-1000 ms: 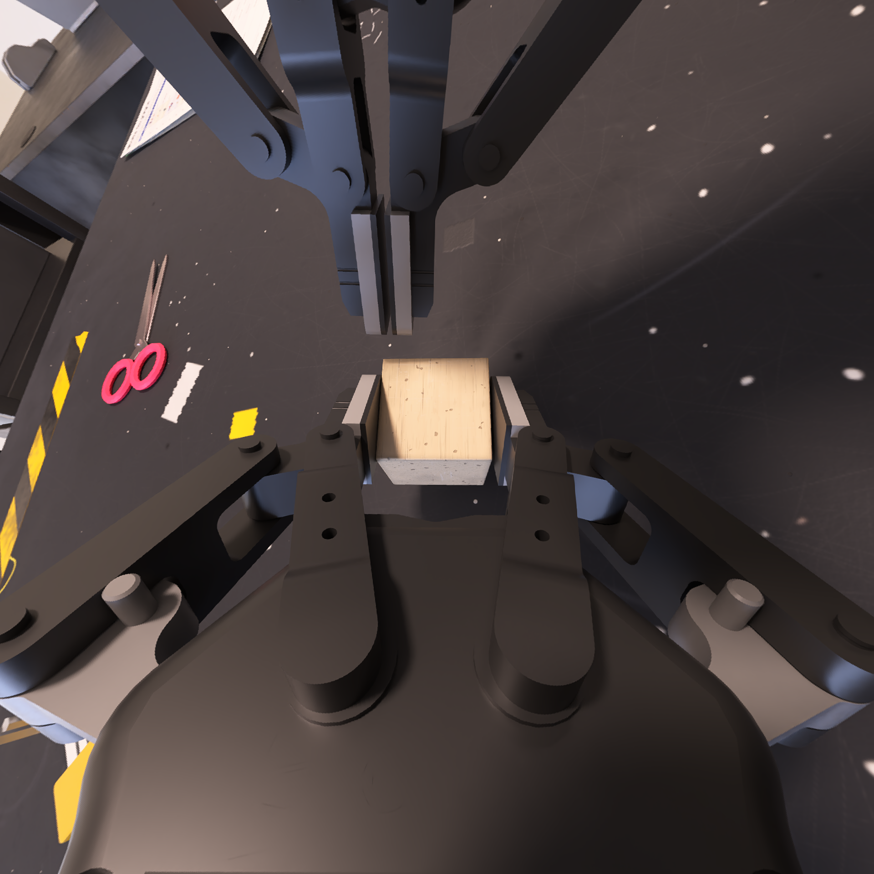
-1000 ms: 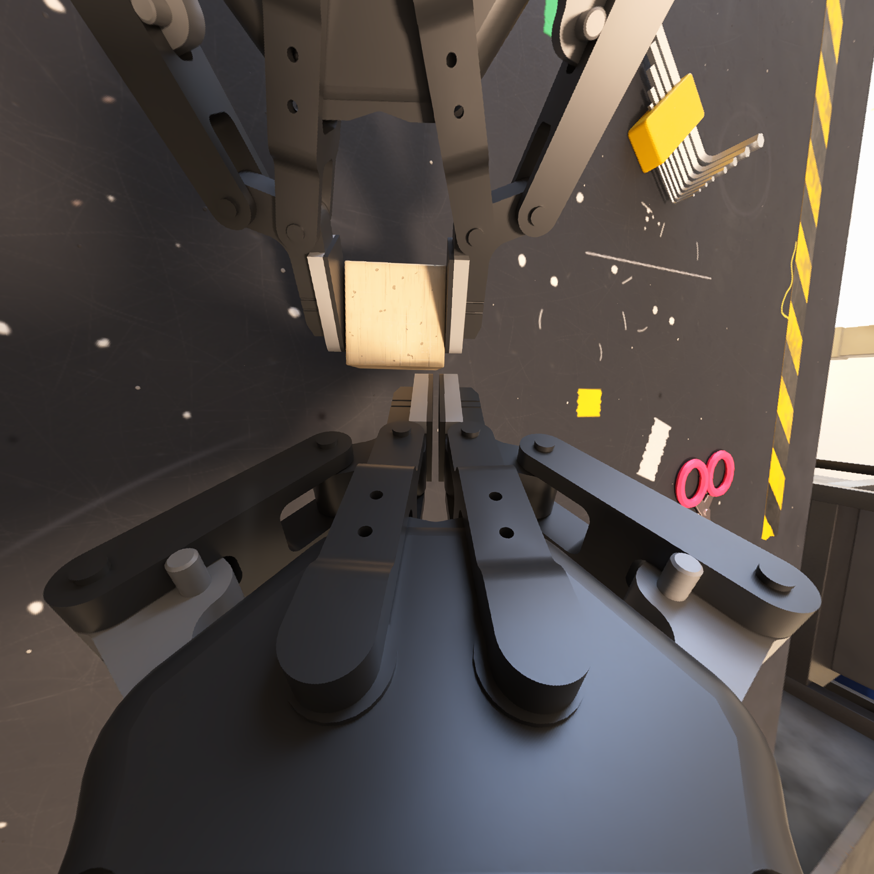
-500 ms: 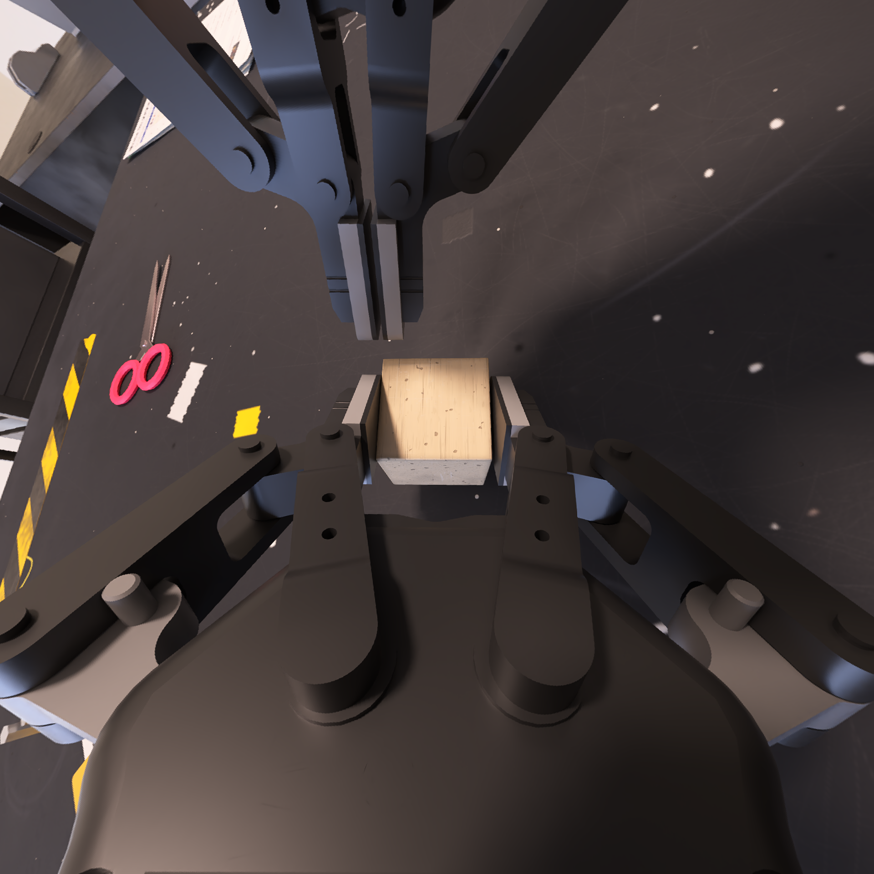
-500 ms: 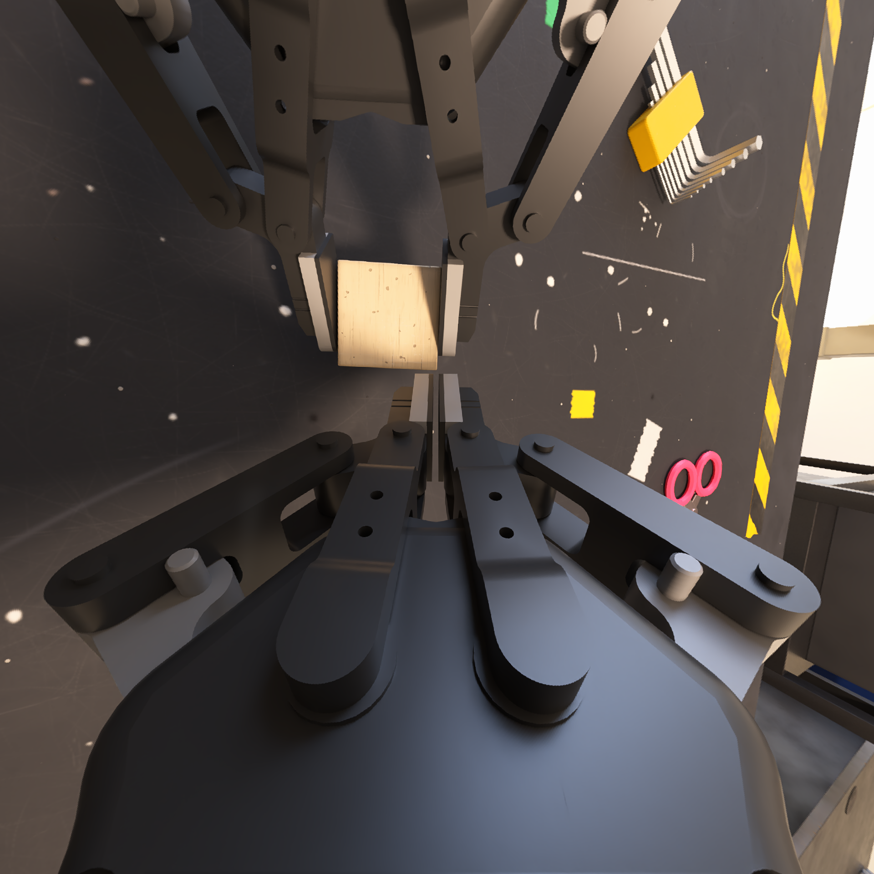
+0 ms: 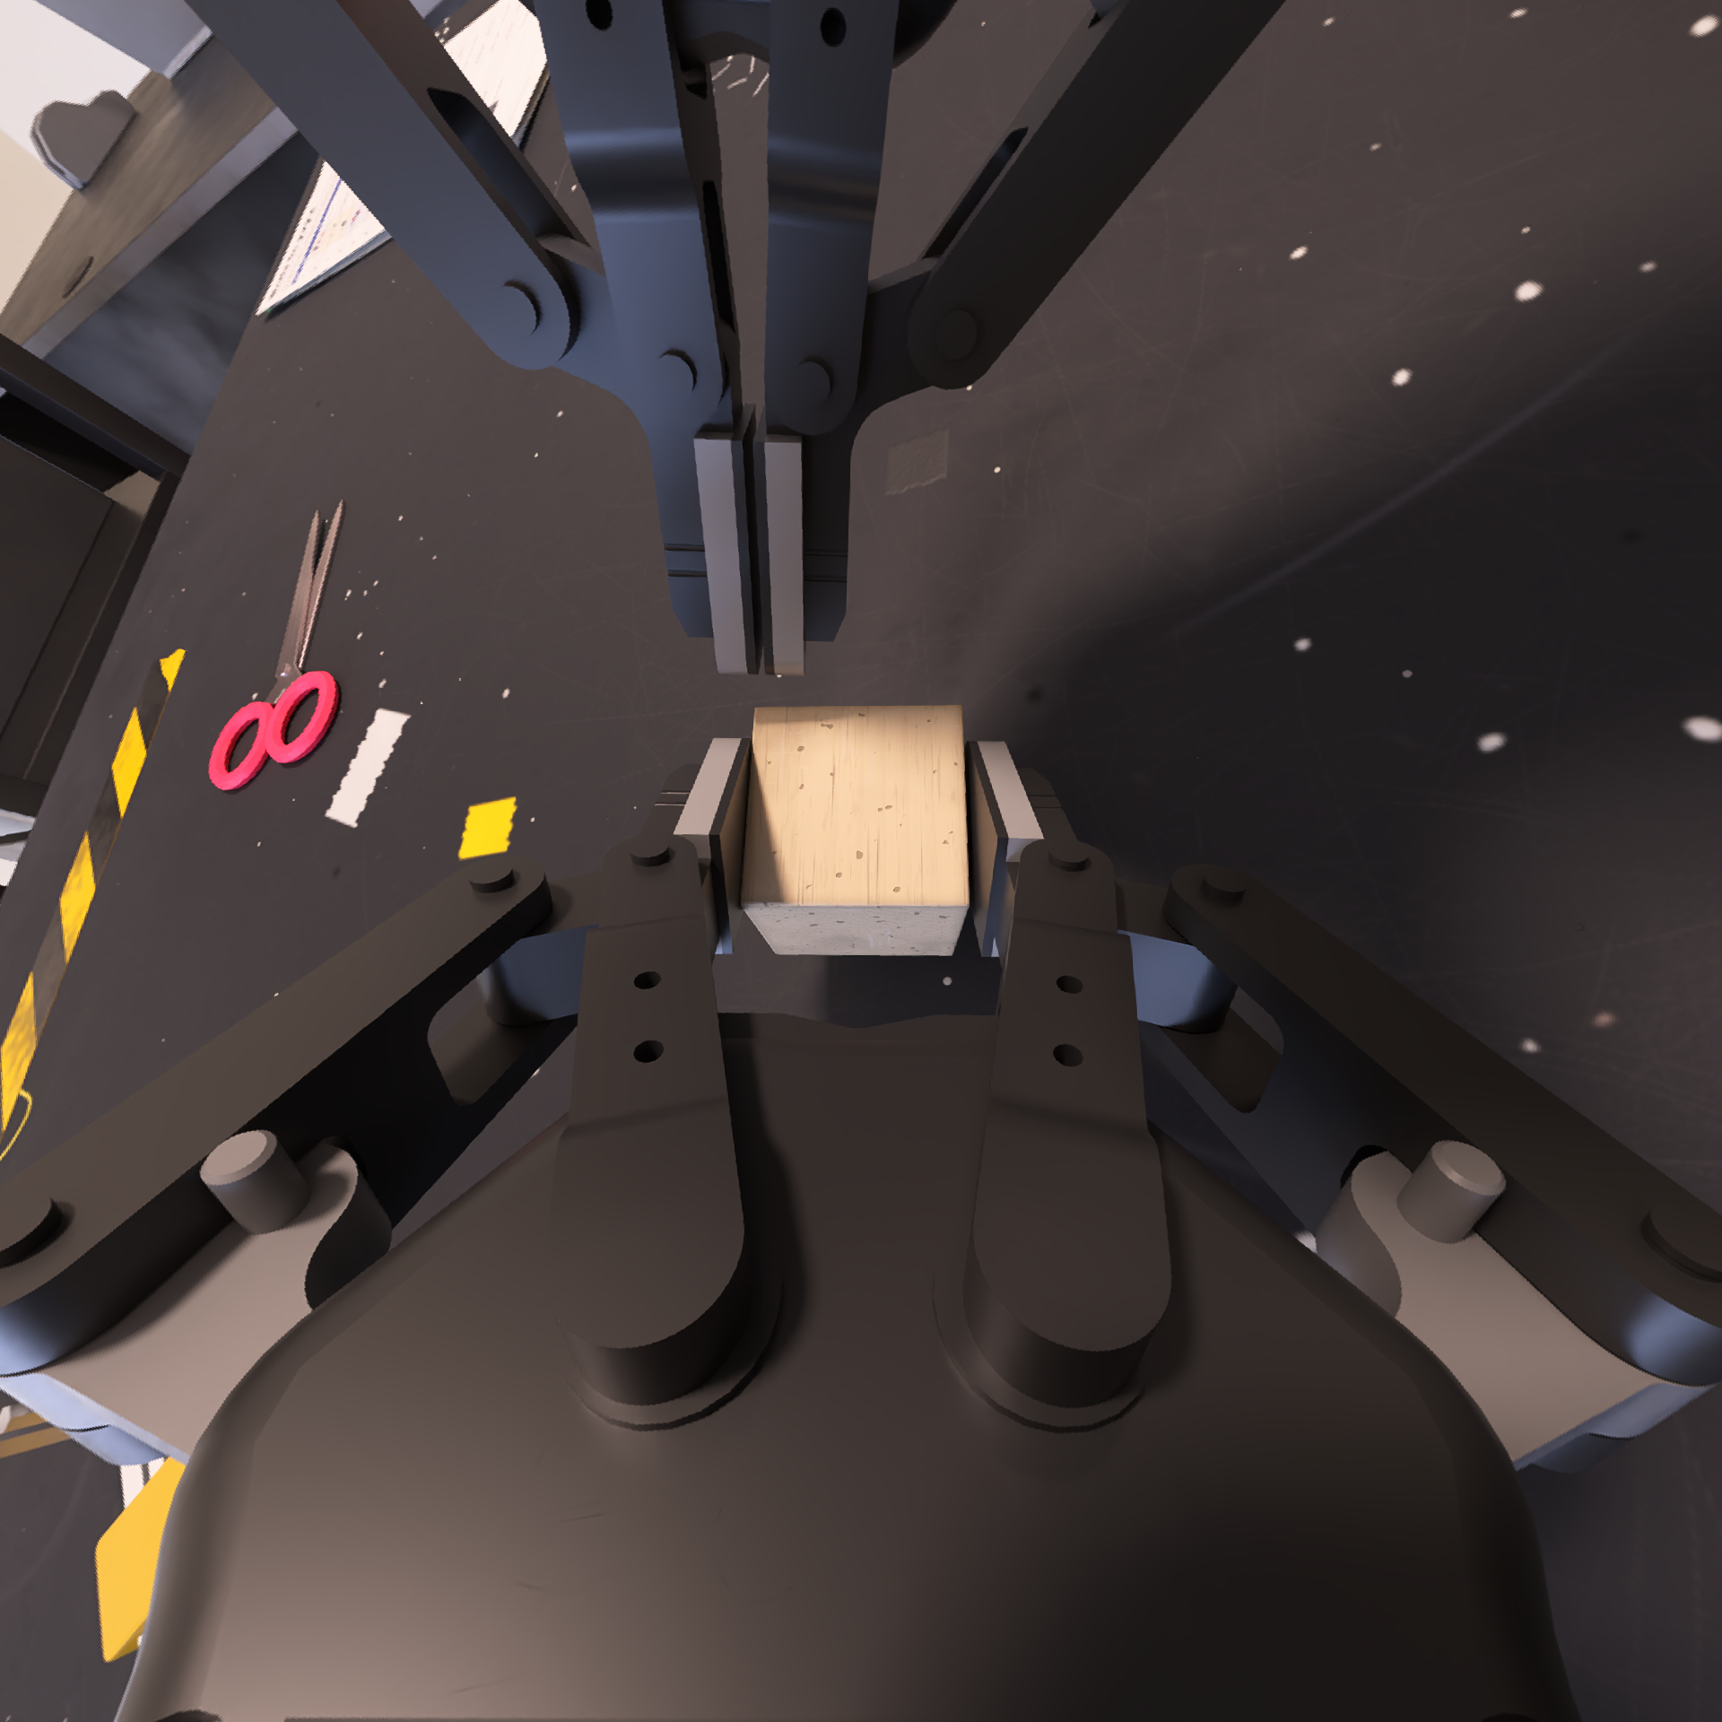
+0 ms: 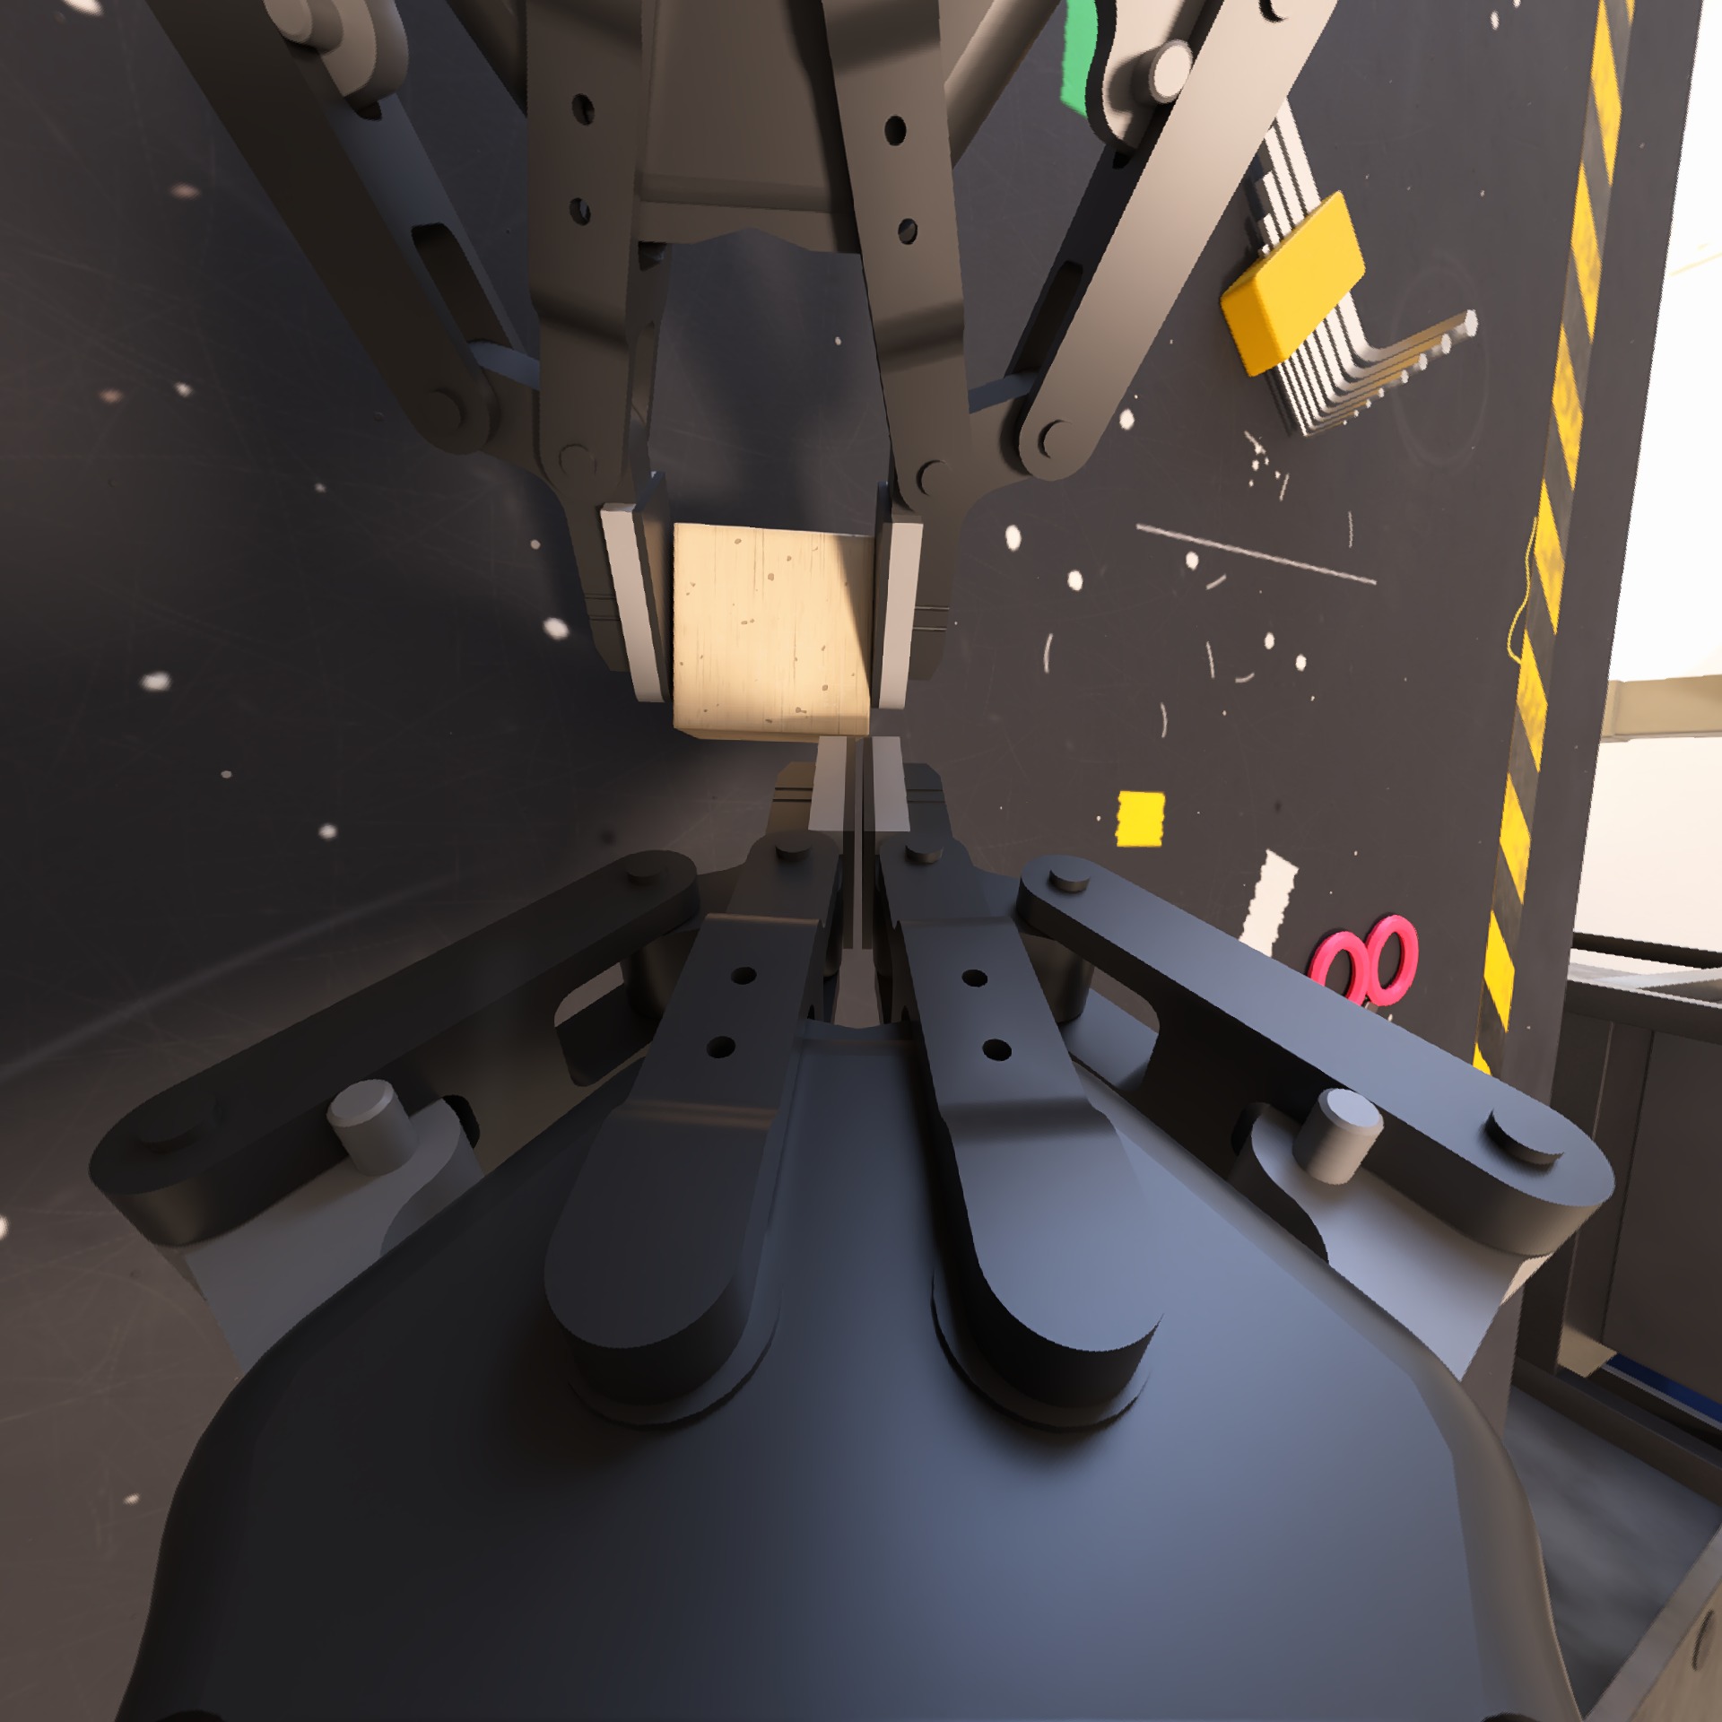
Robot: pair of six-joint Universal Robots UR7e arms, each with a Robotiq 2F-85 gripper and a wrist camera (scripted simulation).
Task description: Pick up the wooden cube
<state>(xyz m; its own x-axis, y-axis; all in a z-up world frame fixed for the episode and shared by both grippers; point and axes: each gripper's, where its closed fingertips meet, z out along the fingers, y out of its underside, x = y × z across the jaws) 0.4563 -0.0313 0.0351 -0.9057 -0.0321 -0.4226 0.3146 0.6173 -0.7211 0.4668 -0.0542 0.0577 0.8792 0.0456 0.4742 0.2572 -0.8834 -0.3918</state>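
Left wrist view, left to right: yellow-and-black hazard striping (image 5: pixel 79 876) along the edge of the dark speckled desk (image 5: pixel 1305 559); red-handled metal scissors (image 5: pixel 280 708) flat on the desk; just right of them a white tape strip (image 5: pixel 366 766), then a small yellow tape square (image 5: pixel 487 826). Centre: left hand (image 5: pixel 855 829) gripping the pale square wooden cube (image 5: pixel 855 811), one pad pressed to each side face. Cube is off the desk, held between the pads. Directly ahead of the cube, right hand (image 5: pixel 757 652) points back at it, fingers pressed together with nothing between them, tips close to the cube's far edge but not touching.

Right wrist view, left to right: wooden cube (image 6: pixel 769 629) clamped in the left hand (image 6: pixel 769 606) at upper centre; right hand (image 6: pixel 857 778) just below it, closed and empty. Further right: yellow tape square (image 6: pixel 1140 818), white strip (image 6: pixel 1269 899), red scissors (image 6: pixel 1365 960), a set of metal hex keys in a yellow holder (image 6: pixel 1305 298) at upper right, hazard striping (image 6: pixel 1537 652) on the desk edge.
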